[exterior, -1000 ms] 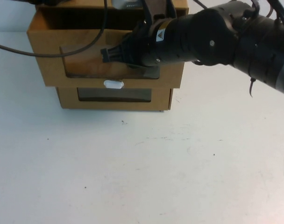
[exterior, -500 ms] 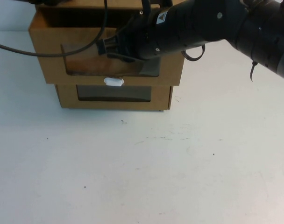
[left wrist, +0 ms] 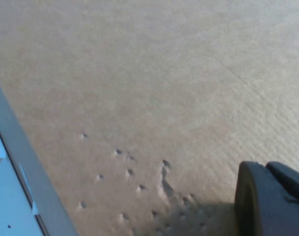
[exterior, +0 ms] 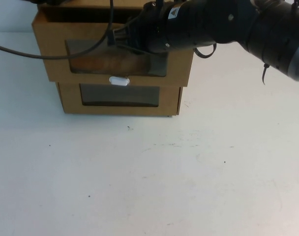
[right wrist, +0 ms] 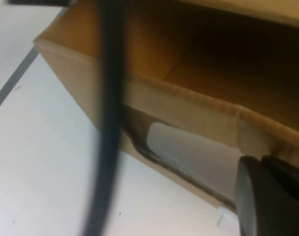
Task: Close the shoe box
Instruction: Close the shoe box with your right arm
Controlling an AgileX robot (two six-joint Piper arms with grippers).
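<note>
The shoe box is the upper brown cardboard drawer of a stack, with a clear window and a white pull tab below it. It sticks out a little past the like box under it. My right gripper is up against the drawer's front at the window's upper edge, with the black arm reaching in from the right. In the right wrist view the right gripper is close to the drawer's open top. My left gripper hovers just over plain cardboard, at the back of the stack.
The lower cardboard box with its own window stands on the white table. A black cable drapes across the drawer's front from the left. Open table lies in front of the boxes.
The right arm has pushed away from me, and the drawer has slid back into the stack, so less of it overhangs the lower box.
</note>
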